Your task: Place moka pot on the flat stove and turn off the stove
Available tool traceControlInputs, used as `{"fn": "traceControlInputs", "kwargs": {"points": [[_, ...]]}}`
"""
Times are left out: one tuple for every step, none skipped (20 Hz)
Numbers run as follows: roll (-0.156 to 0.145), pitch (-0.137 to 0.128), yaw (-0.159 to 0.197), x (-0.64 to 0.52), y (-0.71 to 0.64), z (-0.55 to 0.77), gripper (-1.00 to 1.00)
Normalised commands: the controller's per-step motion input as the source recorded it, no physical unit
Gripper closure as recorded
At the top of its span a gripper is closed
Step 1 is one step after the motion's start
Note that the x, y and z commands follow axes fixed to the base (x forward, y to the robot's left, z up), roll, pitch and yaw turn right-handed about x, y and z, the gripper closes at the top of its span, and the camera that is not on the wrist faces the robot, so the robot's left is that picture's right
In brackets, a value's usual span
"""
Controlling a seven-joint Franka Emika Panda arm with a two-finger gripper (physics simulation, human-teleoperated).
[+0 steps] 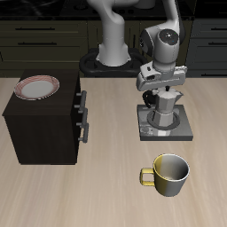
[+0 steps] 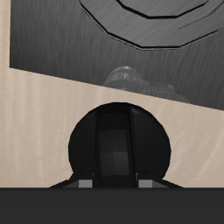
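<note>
The silver faceted moka pot (image 1: 165, 106) stands upright over the burner of the flat stove (image 1: 182, 131), near the table's middle. I cannot tell whether its base touches the plate. My gripper (image 1: 161, 86) is behind it, at the stove's knob. In the wrist view the stove's knob shows as a dark dome (image 2: 118, 149) between my fingers (image 2: 83, 185). Beyond it lie the stove's dark plate and burner rings (image 2: 149, 22). A small grey part (image 2: 131, 79) sits at the stove's edge, and I cannot tell what it is.
A yellow-olive mug (image 1: 168, 174) stands nearer the table's front edge, just before the stove. A dark wooden cabinet (image 1: 44, 124) with drawer handles stands beside the stove, with a white red-rimmed plate (image 1: 37, 87) on top. The robot's base is at the back.
</note>
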Motion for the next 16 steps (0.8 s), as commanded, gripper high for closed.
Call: {"fn": "traceControlInputs", "kwargs": {"points": [[0.014,0.003,-0.06,0.04,0.05,0.08,1.0],[0.0,0.001,-0.054,0.07,0.03,0.05,1.0],[0.014,-0.003,-0.012,0.03,0.04,0.04,1.0],[0.007,-0.001,-0.096,0.09,0.05,0.1,1.0],[-0.006,-0.037,0.003,0.01,0.11,0.06,1.0],[-0.011,0.014,-0.073,0.13,-0.1,0.06,1.0],[-0.004,0.006,-0.057,-0.02,0.04,0.06,1.0],[-0.006,-0.082,-0.007,0.08,-0.04,0.12,1.0],[-0.009,0.027,-0.111,0.06,-0.05,0.07,1.0],[-0.031,-0.086,0.035,0.06,0.0,-0.02,1.0],[-0.008,0.073,-0.064,0.08,0.02,-0.14,1.0],[0.021,0.035,-0.041,0.02,0.03,0.0,1.0],[-0.008,-0.048,-0.011,0.0,0.03,0.06,1.0],[-0.048,-0.014,-0.177,0.13,-0.32,0.22,1.0],[-0.01,0.014,-0.045,0.03,-0.01,0.01,1.0],[-0.007,0.068,-0.114,0.06,0.02,-0.01,1.0]]}}
